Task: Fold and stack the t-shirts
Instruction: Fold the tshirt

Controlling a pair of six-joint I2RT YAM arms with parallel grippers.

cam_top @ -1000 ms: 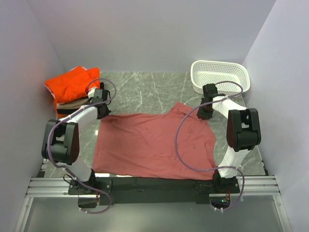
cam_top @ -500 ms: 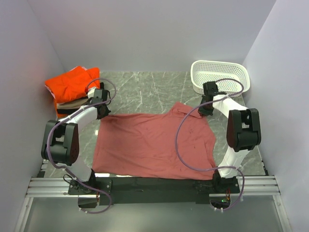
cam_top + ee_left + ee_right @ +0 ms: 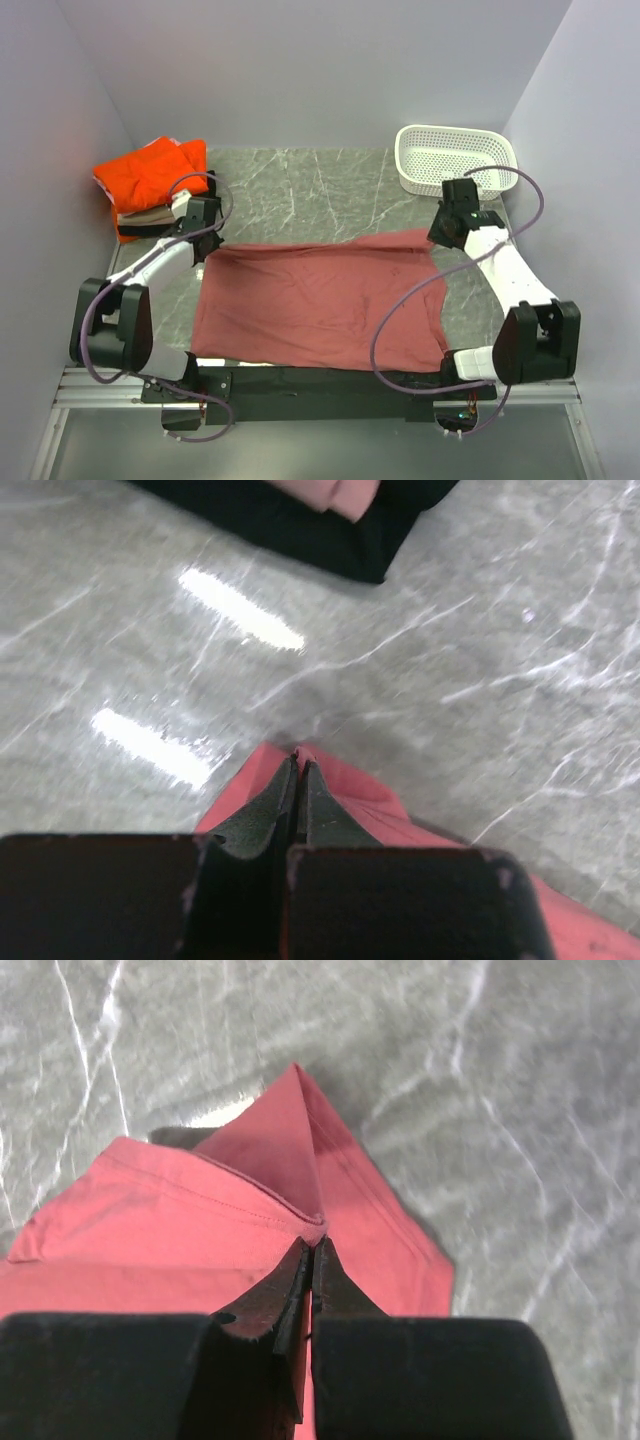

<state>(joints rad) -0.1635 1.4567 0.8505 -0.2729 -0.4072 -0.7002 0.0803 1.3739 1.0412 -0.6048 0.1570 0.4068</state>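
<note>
A few folded shirts (image 3: 143, 180) sit piled at the far left of the counter (image 3: 300, 190), but the red shirt (image 3: 320, 300) lies spread out, not folded yet, its far corners pinched tight by the left hand (image 3: 300, 772) and right hand (image 3: 312, 1250).

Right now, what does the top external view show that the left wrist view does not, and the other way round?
Only the top external view: the white basket, the orange folded shirt, the right pincer at the far right corner of the red shirt, and that shirt's full spread. Only the left wrist view: a close look at the left pincer shut on a shirt corner. Both: the red shirt, the left pincer, the marble table and the black folded shirt.
</note>
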